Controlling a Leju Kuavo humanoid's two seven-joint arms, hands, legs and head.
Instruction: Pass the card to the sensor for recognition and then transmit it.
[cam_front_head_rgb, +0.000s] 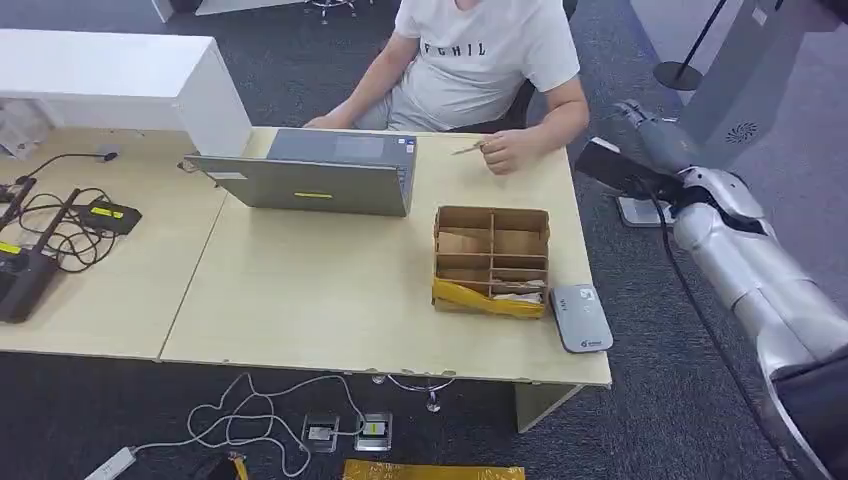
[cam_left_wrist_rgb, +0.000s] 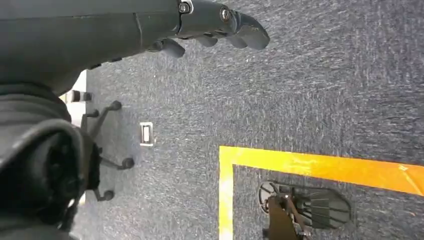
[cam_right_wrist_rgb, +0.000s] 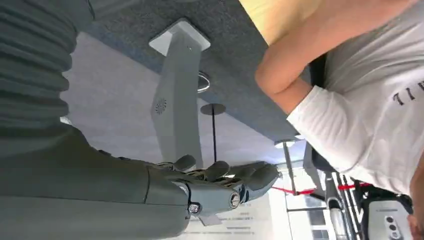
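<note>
Reaching out past the table's edge in the head view, right hand (cam_front_head_rgb: 636, 118) raised with fingers stretched and apart, nothing in them. Just beyond the fingertips and toward the table: a person's hand (cam_front_head_rgb: 512, 150) pinching a thin flat piece, most likely the card (cam_front_head_rgb: 467, 150), though too small to be sure. Well back from the hand, toward the robot's body: the grey card sensor (cam_front_head_rgb: 580, 317) flat on the table (cam_front_head_rgb: 300, 300), touching or nearly touching the cardboard divider box (cam_front_head_rgb: 492, 260).

Likely trouble here: closing too soon or too late on so thin a piece, and so catching the person's fingers or dropping the card onto the carpet. Also possible: clipping the box on the sweep back to the sensor, or snagging the black cable along the forearm on the table corner. Failing recognition too, if held tilted or too high over the sensor.

Hanging over the carpet (cam_left_wrist_rgb: 325, 75) in the left wrist view, left hand (cam_left_wrist_rgb: 190, 24) lightly curled and loose, gripping nothing. Yellow floor tape (cam_left_wrist_rgb: 320, 165) far beneath the fingers. No help from this side if the card falls.

Seen from the right wrist, right hand (cam_right_wrist_rgb: 212, 184) with fingers laid out side by side, palm bare. Beyond them, a white sleeve (cam_right_wrist_rgb: 360, 120) and bent arm of the person. Hard to judge a pinch point from here, with no card to aim at: a risk of grasping blind.
</note>
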